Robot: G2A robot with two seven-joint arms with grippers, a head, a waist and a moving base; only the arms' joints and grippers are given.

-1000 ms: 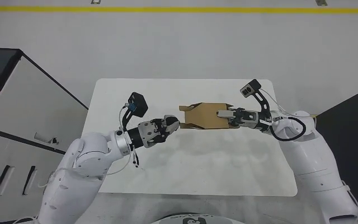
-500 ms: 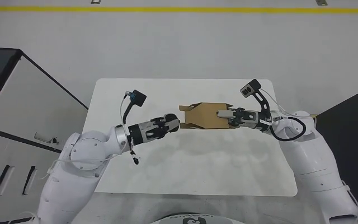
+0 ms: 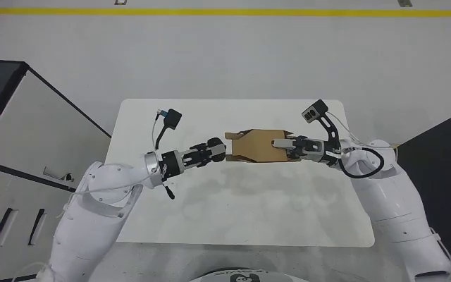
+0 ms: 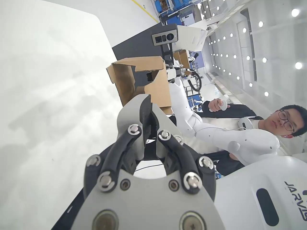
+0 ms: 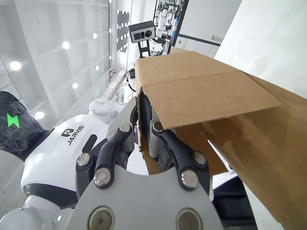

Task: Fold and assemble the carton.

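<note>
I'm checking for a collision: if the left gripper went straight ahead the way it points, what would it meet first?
Most likely the carton: the left gripper points at its open end, just ahead. The gap between them is hard to judge.

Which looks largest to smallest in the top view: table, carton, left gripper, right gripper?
1. table
2. carton
3. left gripper and right gripper: they look about alike, so I am not ranking one over the other.

Matt corrugated cardboard carton (image 3: 258, 145), smooth table (image 3: 246, 208)
</note>
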